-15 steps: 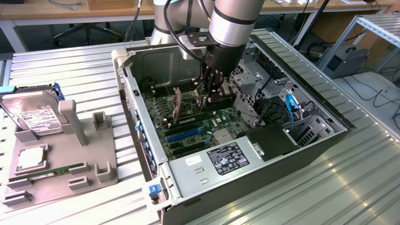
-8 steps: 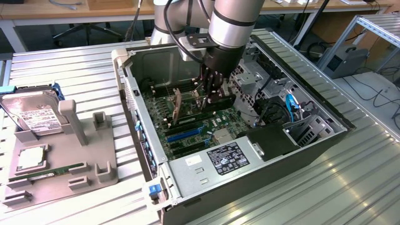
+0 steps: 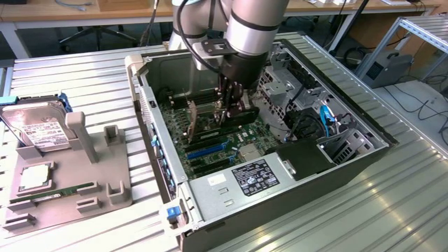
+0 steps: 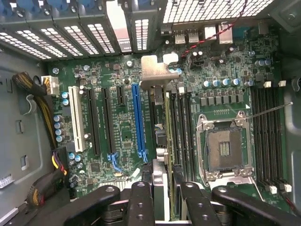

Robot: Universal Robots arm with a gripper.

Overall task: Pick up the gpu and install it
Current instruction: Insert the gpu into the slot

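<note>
The tabletop (image 3: 84, 73) is ribbed, dull silvery metal. The computer case (image 3: 231, 202) is bare grey sheet metal, perforated at the back. The gpu (image 4: 157, 70) has a matt silvery bracket, and the pincer (image 4: 164, 197) is black, slightly glossy plastic.

A robotics lab: a robot arm (image 3: 248, 26) over an open PC case (image 3: 280, 173) on an aluminium-profile table (image 3: 84, 84), desks (image 3: 84, 13) and cables (image 3: 420, 105) behind.
</note>
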